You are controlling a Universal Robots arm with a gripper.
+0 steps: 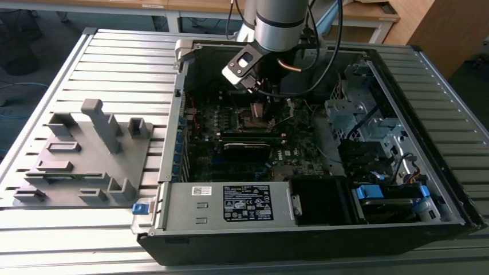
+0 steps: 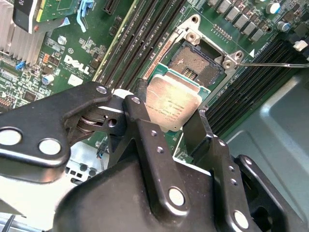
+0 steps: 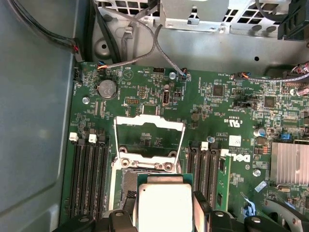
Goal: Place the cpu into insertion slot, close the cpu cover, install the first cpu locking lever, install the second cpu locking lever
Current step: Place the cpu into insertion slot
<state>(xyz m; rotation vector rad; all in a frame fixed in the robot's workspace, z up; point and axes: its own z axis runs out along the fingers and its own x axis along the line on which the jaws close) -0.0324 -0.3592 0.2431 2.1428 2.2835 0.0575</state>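
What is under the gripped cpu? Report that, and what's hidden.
Under the cpu, gripped by the gripper, sits the open insertion slot; part of its dark pin field shows beyond the chip. The cpu cover stands open. The slot area directly beneath the chip is covered.

In the first wrist view the cpu point(image 3: 164, 205) runs off the picture's edge and covers most of the insertion slot point(image 3: 128, 186). In the second wrist view the hand point(image 2: 171, 102) clamping the chip leaves its near edge in view. In the exterior view the slot's detail is too small to tell.
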